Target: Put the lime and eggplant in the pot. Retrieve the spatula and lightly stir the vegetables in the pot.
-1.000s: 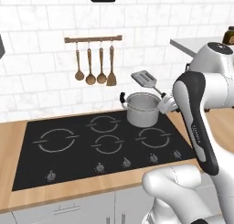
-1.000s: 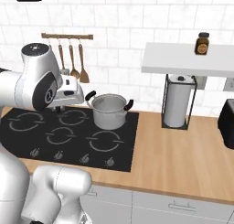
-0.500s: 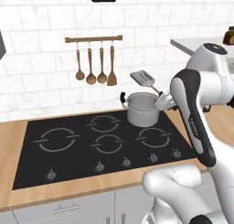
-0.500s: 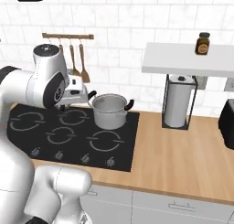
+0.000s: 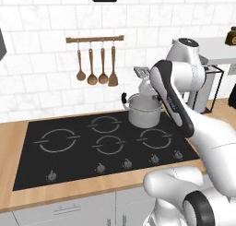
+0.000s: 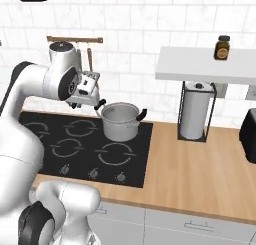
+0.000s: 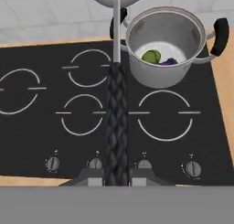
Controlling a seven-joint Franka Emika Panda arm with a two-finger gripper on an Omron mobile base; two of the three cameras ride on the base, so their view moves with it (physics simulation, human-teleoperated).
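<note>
The fingers [image 7: 116, 175] are clamped on the black handle of the spatula [image 7: 116, 104], which runs up the hand view toward 12 o'clock; its slotted blade [image 6: 88, 82] is raised above the hob [image 5: 106, 146], just left of the pot [image 6: 120, 121] in the right base view. The pot stands on the far right burner, at about 1 o'clock from the hob's middle. Inside it lie the green lime [image 7: 151, 56] and, just at its 3 o'clock, a bit of purple eggplant [image 7: 168, 61].
</note>
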